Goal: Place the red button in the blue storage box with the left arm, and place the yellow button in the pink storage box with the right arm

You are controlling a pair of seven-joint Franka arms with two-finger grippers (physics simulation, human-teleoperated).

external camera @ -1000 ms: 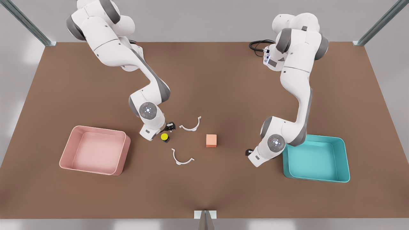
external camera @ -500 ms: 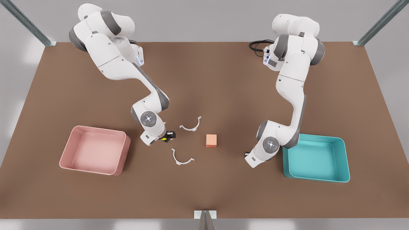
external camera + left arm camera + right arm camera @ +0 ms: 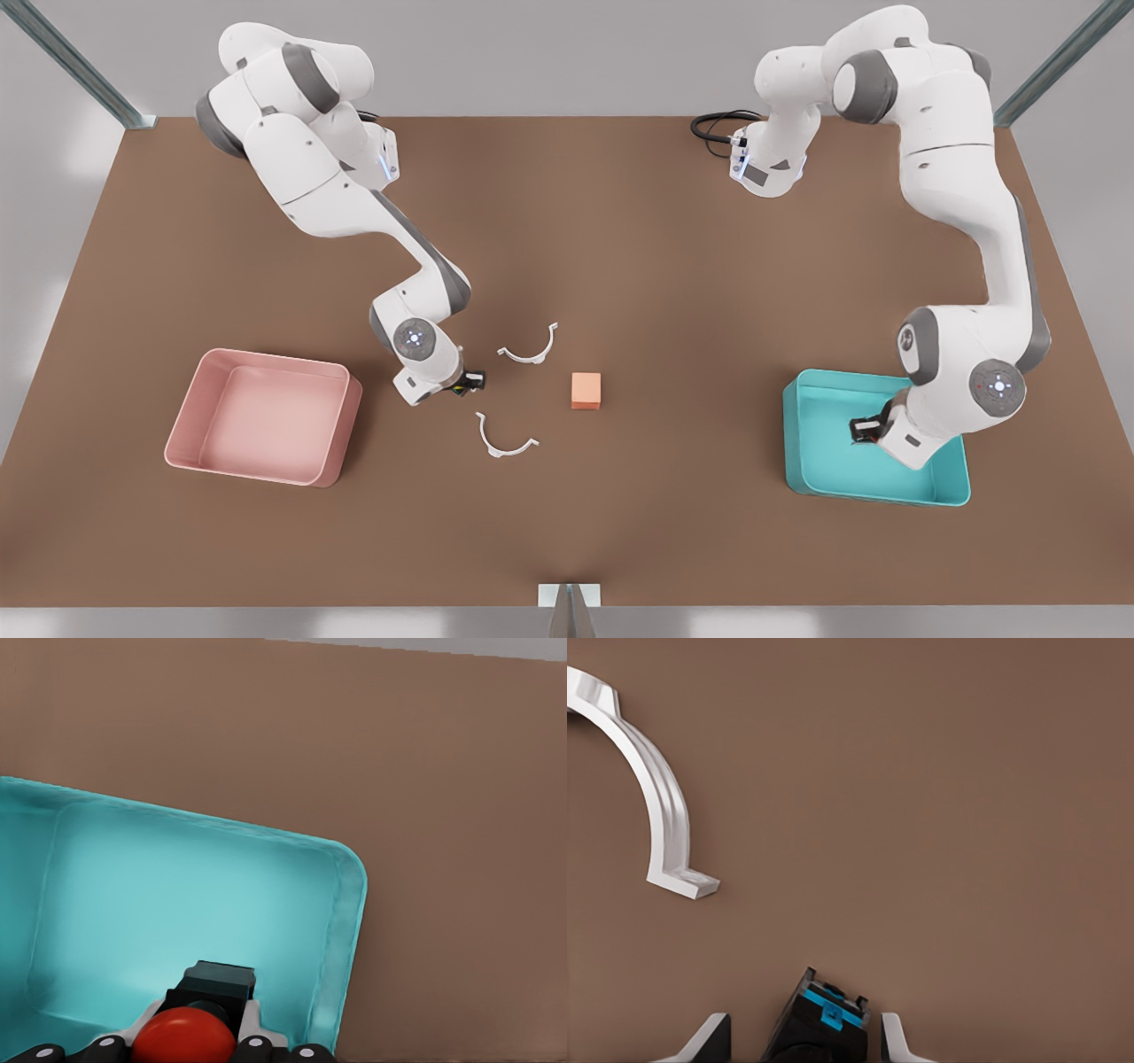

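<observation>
Hovering over the blue box, the left gripper pinches the red button, poised to drop it inside. Right gripper straddles the yellow button, fingers not visibly pressed in; pink box waits nearby.

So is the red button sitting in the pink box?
No, the red button is held in the left claw above the blue storage box, as the left wrist view shows.
</observation>
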